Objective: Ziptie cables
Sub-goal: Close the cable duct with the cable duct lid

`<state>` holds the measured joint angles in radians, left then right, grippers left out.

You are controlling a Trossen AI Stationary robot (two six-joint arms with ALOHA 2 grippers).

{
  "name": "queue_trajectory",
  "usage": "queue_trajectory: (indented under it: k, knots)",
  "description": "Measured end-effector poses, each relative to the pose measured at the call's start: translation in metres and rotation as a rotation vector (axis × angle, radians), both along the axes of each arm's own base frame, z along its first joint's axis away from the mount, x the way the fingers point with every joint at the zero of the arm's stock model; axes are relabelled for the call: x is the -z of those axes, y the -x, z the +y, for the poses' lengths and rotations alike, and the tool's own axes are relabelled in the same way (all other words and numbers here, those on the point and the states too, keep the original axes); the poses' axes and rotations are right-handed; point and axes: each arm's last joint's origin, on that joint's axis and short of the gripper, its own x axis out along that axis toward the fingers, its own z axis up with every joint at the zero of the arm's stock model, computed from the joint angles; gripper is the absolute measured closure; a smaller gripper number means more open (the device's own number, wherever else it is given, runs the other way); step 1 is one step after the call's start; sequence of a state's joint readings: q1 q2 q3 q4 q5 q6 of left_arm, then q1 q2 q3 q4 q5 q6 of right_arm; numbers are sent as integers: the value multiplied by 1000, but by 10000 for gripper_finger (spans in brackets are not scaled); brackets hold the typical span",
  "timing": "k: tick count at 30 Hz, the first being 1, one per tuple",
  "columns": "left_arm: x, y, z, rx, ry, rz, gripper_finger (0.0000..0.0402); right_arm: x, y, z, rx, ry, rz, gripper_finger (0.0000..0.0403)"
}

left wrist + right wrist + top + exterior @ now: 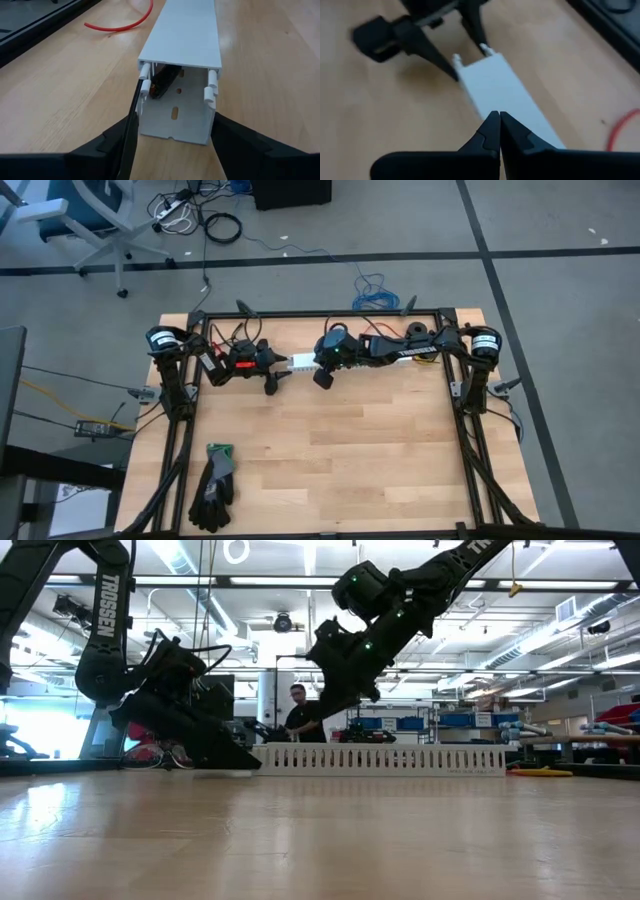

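Left gripper has its jaws spread around the open end of the white channel, one finger on each side wall. Right gripper hangs pinched shut just above the channel's lid. The cables are barely visible, a dark bit tucked inside the channel's end; a loose red wire lies on the table nearby.

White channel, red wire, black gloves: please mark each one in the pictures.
white slotted channel (182, 37): left wrist view, on its flat cover.
red wire (122, 26): left wrist view, on its curve.
black gloves (214, 485): high view, on the palm.
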<state>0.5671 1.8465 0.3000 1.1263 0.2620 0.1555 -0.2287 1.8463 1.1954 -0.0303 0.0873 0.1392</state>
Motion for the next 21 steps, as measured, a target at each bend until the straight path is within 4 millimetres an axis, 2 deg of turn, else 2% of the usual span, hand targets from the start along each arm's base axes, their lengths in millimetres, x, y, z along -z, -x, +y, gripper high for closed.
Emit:
queue_trajectory:
  k: [5, 10, 14, 21]
  knots:
    - [0, 0, 0, -6, 11, -3, 158, 29, -6, -12, 31, -31, 47, 403]
    - [0, 0, 1, -16, 22, -7, 158, 52, -33, -24, -20, -76, 3, 403]
    - [0, 0, 1, -16, 23, -7, 159, 51, -46, -26, -95, -61, -66, 403]
    - [0, -1, 1, -10, 27, -9, 159, 34, -43, -23, -127, 8, -83, 403]
